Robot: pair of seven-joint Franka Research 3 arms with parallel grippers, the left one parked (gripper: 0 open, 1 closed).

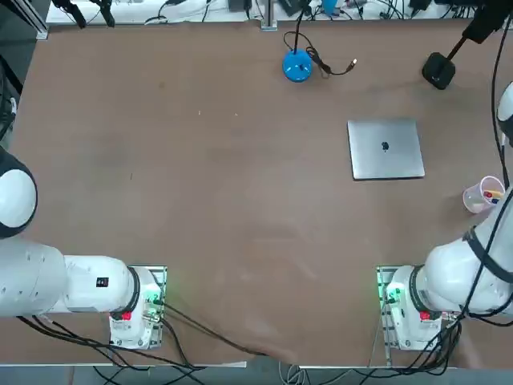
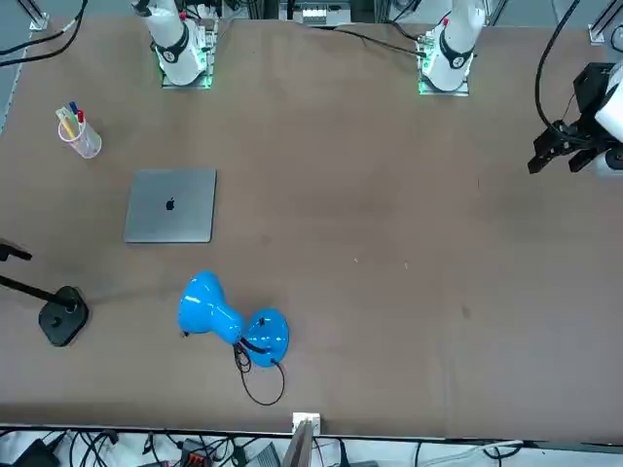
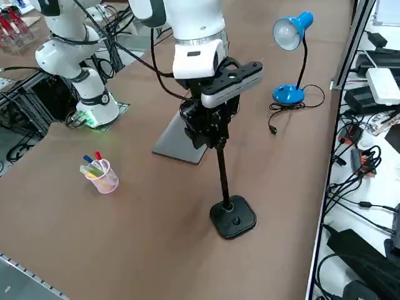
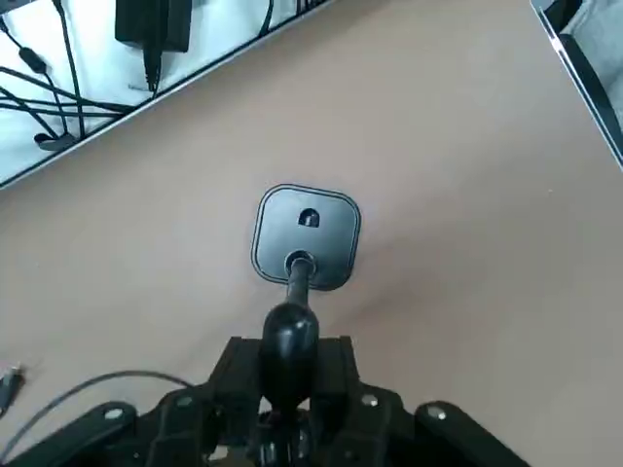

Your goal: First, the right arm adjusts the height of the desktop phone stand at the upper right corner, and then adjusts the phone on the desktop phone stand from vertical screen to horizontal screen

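1. Black against the brown table [image 1: 200, 200], the desktop phone stand [image 1: 439, 70] sits at the far right corner in the top view, its pole slanting off toward the picture's edge; a silver laptop [image 1: 385, 149] lies nearer the arms, a blue lamp [image 1: 297, 66] further left along the far edge, a cup of pens [image 1: 483, 194] near the right edge. The gripper itself is partly in this picture.
2. Front view: the stand's base [image 2: 63, 315] is at the left, its pole running out of frame; the laptop and pen cup lie beyond it.
3. Right side view: the right arm [image 3: 194, 37] reaches down over the stand, and the right gripper [image 3: 209, 128] is closed around the top of the upright pole, directly above the base.
4. Right wrist view: the fingers are clamped on the stand's knob-like upper section, the base straight below. No phone is visible in any view.

Judgement: the first step, the height adjustment, is in hand. Next calls for a straight pull or push along the pole, keeping it vertical so the base neither tips nor slides.
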